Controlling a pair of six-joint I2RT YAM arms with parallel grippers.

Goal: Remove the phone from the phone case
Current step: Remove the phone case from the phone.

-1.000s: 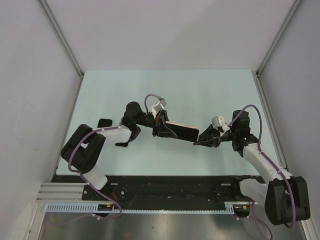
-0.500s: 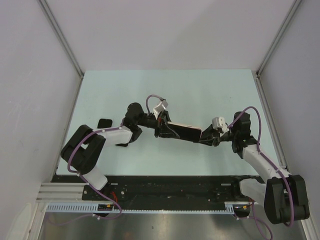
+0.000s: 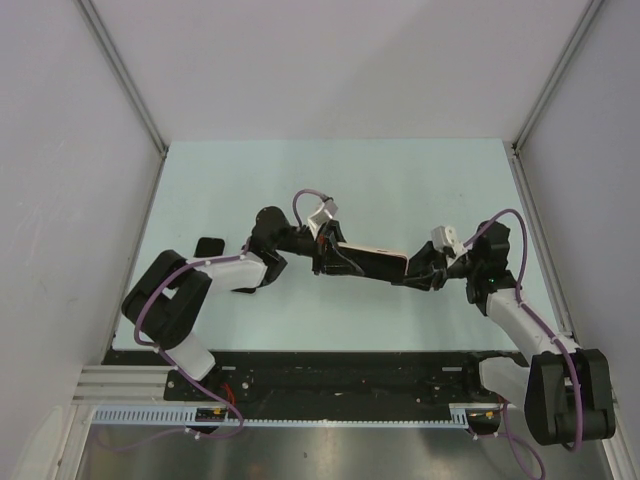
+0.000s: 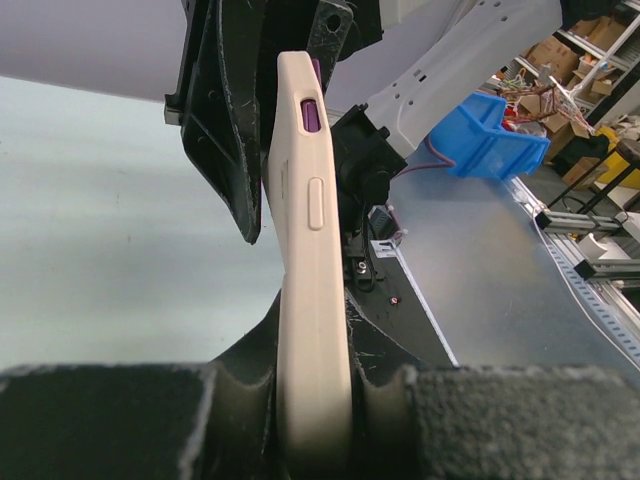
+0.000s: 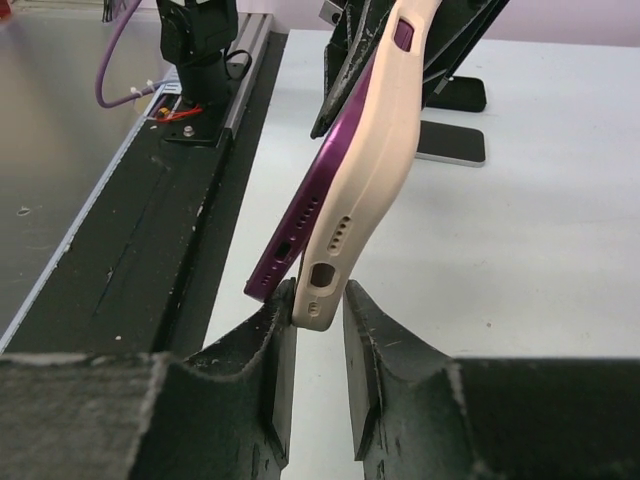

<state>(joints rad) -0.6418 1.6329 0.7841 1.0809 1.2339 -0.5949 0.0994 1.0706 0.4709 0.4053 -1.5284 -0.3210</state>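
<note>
the right gripper (image 5: 318,335) has its fingers (image 5: 275,345) set narrow, pinching the bottom end of the cream phone case (image 5: 378,170), the end with the port cut-outs. just beside that end, the purple phone (image 5: 305,215) stands peeled out of the case at its lower corner, while higher up it sits inside the shell. at the case's opposite end, the left gripper (image 3: 326,256) is clamped tight on the shell, one black finger (image 4: 225,130) flat along the case's face and the other behind it. from the left wrist the case (image 4: 305,250) rises edge-on, a purple button showing through a slot near its top. from above, the case (image 3: 372,262) hangs between the two grippers, clear of the pale green table (image 3: 400,180), though the overhead view is too small to confirm how far the phone has parted. beyond the case in the right wrist view, a flat dark slab (image 5: 450,145) lies on the table, possibly another phone.
</note>
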